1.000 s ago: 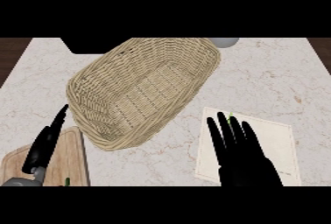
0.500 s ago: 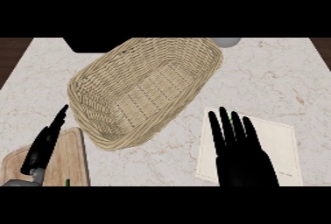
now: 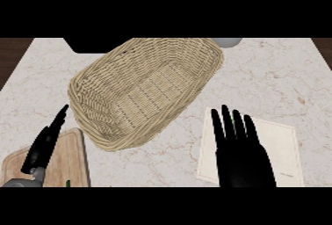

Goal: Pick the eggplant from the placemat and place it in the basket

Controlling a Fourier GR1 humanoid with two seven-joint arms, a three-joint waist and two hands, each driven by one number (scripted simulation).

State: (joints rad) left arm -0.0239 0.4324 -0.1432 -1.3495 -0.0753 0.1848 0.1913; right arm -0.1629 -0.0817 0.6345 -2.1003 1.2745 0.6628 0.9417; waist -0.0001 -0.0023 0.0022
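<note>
Wicker fills the middle of the worktop: the basket (image 3: pixel 146 88) lies at a slant, running up toward the far edge, and I see nothing in it. My right hand (image 3: pixel 241 154) hovers flat over the pale placemat (image 3: pixel 285 149) near the front right edge, fingers straight and slightly spread, holding nothing. Only a bit of the eggplant's green stem end shows between the fingers; I judge the rest lies under that palm, but I can't confirm it. If so, I expect a smooth, slippery skin, fairly light and firm, best taken across its thick middle and not the tapering stem end. My left hand (image 3: pixel 44 145) rests by the front left corner above a wooden cutting board (image 3: pixel 68 158), fingers straight and together, holding nothing. I can read no labels, brands or writing anywhere on the worktop.
</note>
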